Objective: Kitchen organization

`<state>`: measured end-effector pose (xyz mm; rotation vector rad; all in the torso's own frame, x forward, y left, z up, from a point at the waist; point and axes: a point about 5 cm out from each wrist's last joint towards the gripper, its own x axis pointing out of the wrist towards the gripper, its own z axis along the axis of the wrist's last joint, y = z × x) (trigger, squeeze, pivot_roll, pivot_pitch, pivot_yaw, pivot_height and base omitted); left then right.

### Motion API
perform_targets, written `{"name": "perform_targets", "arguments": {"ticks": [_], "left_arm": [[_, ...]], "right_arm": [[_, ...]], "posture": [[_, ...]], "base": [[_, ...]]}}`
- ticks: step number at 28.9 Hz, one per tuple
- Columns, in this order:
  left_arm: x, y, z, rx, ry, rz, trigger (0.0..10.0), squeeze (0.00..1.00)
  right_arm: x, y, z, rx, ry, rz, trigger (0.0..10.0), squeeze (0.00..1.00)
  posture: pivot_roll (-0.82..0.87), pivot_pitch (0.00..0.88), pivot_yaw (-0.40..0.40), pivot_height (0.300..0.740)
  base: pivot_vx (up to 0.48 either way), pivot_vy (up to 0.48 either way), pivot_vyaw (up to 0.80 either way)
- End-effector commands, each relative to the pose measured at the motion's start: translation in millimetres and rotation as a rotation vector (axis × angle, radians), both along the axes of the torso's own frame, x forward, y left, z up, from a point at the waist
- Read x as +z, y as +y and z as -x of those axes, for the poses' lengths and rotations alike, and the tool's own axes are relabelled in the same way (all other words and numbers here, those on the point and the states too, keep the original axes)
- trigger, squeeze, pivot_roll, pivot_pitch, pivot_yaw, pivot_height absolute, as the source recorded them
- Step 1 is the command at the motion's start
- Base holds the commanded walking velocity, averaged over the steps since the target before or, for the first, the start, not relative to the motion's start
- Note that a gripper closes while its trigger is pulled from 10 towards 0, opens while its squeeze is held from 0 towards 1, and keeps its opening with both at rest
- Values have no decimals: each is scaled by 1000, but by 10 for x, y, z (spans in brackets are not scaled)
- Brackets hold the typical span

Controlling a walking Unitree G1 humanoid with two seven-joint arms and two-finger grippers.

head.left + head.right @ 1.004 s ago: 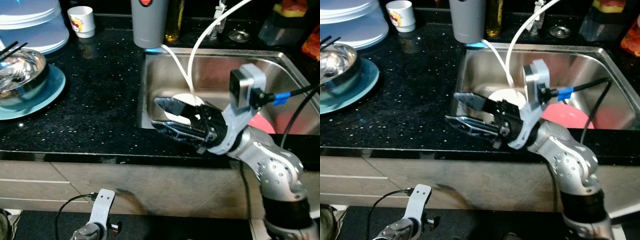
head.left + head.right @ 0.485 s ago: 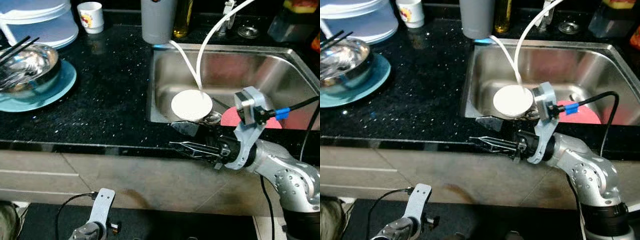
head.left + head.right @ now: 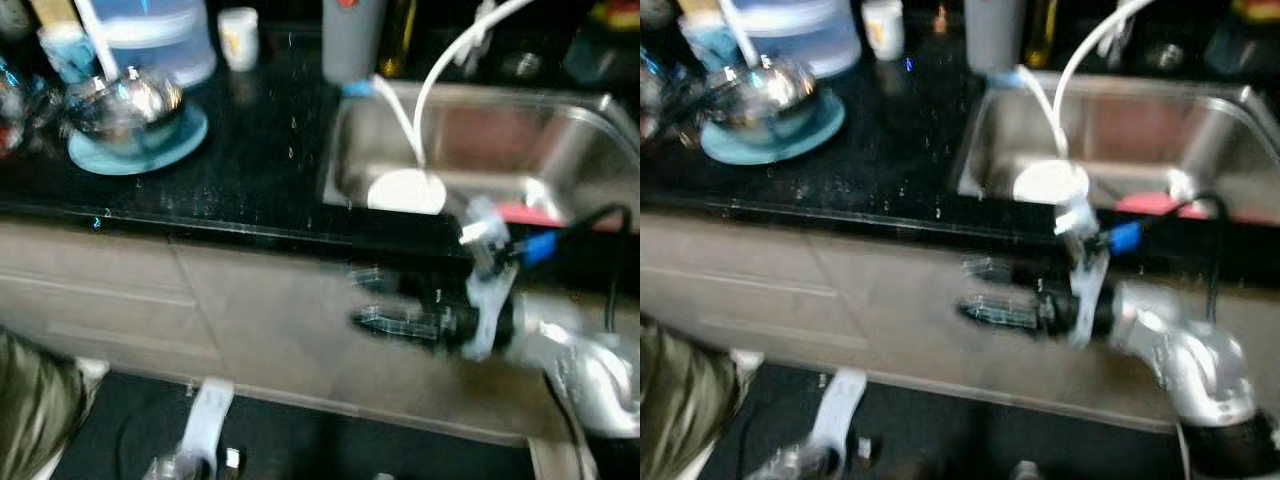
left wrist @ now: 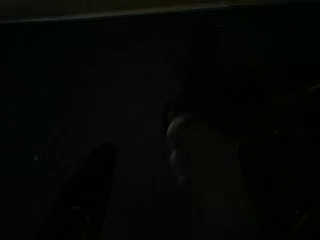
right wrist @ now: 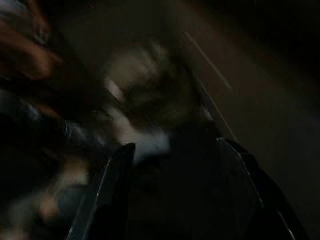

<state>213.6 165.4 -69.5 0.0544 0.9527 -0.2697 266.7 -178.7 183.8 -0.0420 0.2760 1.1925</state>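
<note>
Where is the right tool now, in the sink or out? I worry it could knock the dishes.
Out. The right tool hangs in front of the cabinet, below the counter edge, fingers apart and empty.

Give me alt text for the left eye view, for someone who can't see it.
Blurred view: the robot's right end effector hangs empty, fingers apart, before the cabinet front below a black countertop. Above it, a steel sink holds a white dish; a metal bowl sits on a blue plate.
</note>
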Motion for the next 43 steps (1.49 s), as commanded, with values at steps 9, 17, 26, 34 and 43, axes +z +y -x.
{"name": "perform_targets", "arguments": {"ticks": [9,17,26,34,43], "left_arm": [[-47,67,83,80,7,-19,10000,0],[-48,112,84,160,-9,-44,10000,0],[-42,129,76,189,-28,-60,10000,0],[-28,173,52,132,-38,-161,10000,0],[-17,162,29,9,-26,-200,10000,0]], "right_arm": [[-1142,-712,-207,-576,166,541,10000,0],[-1866,-779,83,-834,311,654,10000,0],[-2186,-679,306,-956,401,663,10000,0],[-2554,-466,717,-1213,564,596,10000,0],[-2647,-451,890,-1191,610,603,10000,0]], "posture": [[-2,116,-10,740],[2,120,-10,740],[22,125,-10,740],[50,128,-8,740],[46,129,-13,740]], "base": [[0,0,0],[0,0,0],[0,0,0],[0,0,0],[0,0,240]]}}
